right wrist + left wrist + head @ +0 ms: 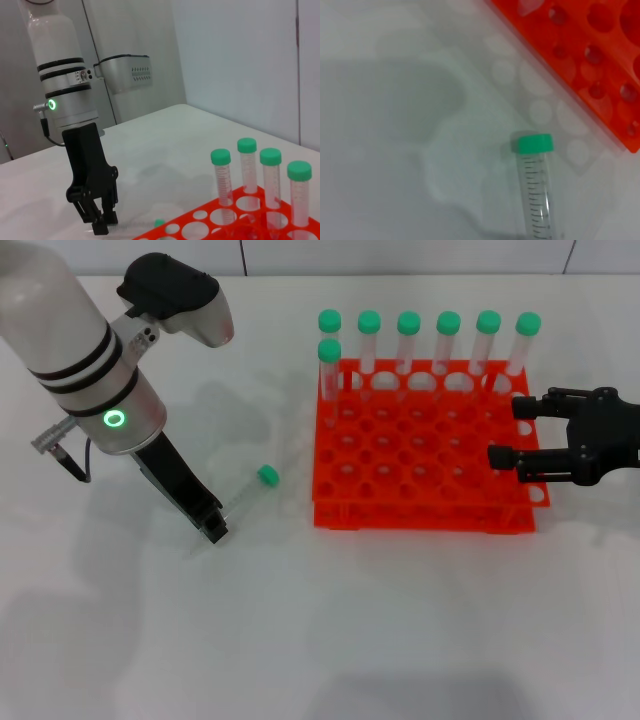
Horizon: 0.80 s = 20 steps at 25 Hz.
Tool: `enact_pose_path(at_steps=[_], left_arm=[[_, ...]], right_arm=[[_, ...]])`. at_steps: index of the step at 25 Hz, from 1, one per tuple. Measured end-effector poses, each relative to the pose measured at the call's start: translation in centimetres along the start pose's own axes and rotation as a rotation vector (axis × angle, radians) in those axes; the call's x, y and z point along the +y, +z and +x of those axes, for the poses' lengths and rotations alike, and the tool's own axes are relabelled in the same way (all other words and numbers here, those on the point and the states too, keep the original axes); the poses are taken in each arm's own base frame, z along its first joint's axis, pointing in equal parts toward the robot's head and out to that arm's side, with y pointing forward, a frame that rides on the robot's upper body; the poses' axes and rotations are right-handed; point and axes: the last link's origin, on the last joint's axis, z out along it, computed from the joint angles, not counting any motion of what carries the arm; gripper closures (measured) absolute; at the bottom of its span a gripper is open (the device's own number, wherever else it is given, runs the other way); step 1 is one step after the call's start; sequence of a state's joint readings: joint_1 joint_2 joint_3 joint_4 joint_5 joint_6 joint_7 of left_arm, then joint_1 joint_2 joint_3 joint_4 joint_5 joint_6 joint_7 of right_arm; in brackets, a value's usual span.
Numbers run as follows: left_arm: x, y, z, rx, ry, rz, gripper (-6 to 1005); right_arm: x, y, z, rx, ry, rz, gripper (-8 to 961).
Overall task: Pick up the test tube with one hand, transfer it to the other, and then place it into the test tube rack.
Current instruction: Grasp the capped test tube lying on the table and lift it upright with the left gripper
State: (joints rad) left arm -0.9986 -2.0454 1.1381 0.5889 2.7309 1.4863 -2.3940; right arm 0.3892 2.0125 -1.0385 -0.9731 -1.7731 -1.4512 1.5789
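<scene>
Left gripper (213, 527) down at the bench (320, 640), toward its left side, fingers nearly together at the clear base end of the test tube (245, 495); whether clamped on it or merely touching, cannot tell. Seen from the right wrist, same gripper (102, 225) with tips at the bench and the tube (140, 226) lying just beside them. Test tube flat on the bench, green cap pointing toward the test tube rack (425, 455), cap near the rack's left edge but apart from it. From the left wrist, tube (536, 190) lying on bare white surface with printed graduations visible, rack corner (580, 65) just beyond the cap, a gap between them.

Orange-red rack right of centre on the bench, most holes vacant. Six green-capped tubes (427, 345) upright along its far row, a seventh (329, 370) standing in the far left corner, one row nearer. Nothing lying between the tube on the bench and the rack.

Right gripper (520, 435) held over the rack's right edge, fingers clearly apart, holding nothing, pointing left across the rack. Well apart from the left gripper, rack between the two.
</scene>
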Motion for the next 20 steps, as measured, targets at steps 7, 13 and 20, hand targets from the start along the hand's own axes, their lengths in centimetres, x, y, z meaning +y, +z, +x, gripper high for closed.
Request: enact_pose_path(at_steps=[7,13,20], left_arm=[[0.01,0.11,-0.06,-0.006,0.004,0.004,751],[0.04,0.18,-0.12,-0.012,0.006,0.006,776],[-0.01,0.22,-0.17,-0.015,0.0,0.01,806]], right_arm=[[-0.03,0.04,-0.14,-0.007,-0.004,0.0,153],[-0.02,-0.01,-0.12,-0.01,-0.002,0.002,153],[-0.03,0.01,-0.16,-0.011,-0.004,0.001,154]])
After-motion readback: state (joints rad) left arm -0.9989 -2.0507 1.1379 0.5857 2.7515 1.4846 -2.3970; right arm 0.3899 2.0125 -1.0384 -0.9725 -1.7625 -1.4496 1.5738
